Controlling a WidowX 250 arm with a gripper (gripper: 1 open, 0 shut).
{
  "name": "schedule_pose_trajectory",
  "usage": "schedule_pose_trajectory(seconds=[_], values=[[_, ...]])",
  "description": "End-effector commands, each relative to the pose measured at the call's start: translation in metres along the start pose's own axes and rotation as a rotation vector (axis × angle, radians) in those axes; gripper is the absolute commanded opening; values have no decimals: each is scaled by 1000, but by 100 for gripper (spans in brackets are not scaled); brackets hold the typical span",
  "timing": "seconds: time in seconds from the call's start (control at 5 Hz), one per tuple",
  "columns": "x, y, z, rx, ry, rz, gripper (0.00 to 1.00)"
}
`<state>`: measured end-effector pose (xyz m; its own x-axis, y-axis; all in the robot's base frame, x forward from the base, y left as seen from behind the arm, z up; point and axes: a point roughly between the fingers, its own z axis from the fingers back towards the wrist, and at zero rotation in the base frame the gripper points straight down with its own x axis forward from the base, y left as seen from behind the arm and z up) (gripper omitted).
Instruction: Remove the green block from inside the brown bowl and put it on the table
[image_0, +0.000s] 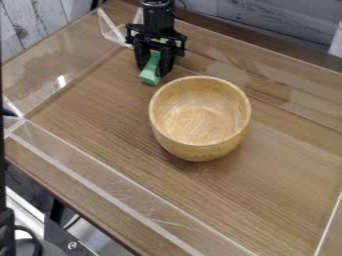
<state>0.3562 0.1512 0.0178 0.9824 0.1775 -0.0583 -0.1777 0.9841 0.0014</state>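
Observation:
The green block is held at a slant in my gripper, just behind and left of the brown bowl. My black gripper points straight down over the block, its fingers closed around the block's upper part. The block's lower end rests on or just above the tabletop; which of the two I cannot tell. The bowl is empty, its pale wooden inside fully visible.
Low clear acrylic walls border the tabletop on the left, back and front. The table's front edge drops off toward dark equipment at the lower left. Bare wood lies to the left of the bowl and in front of it.

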Motion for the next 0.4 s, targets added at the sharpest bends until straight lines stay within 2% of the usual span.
schedule_pose_trajectory(seconds=[0.0, 0.2], values=[[-5, 14, -7, -4, 14, 50, 0], [-7, 15, -6, -7, 17, 54, 0]])
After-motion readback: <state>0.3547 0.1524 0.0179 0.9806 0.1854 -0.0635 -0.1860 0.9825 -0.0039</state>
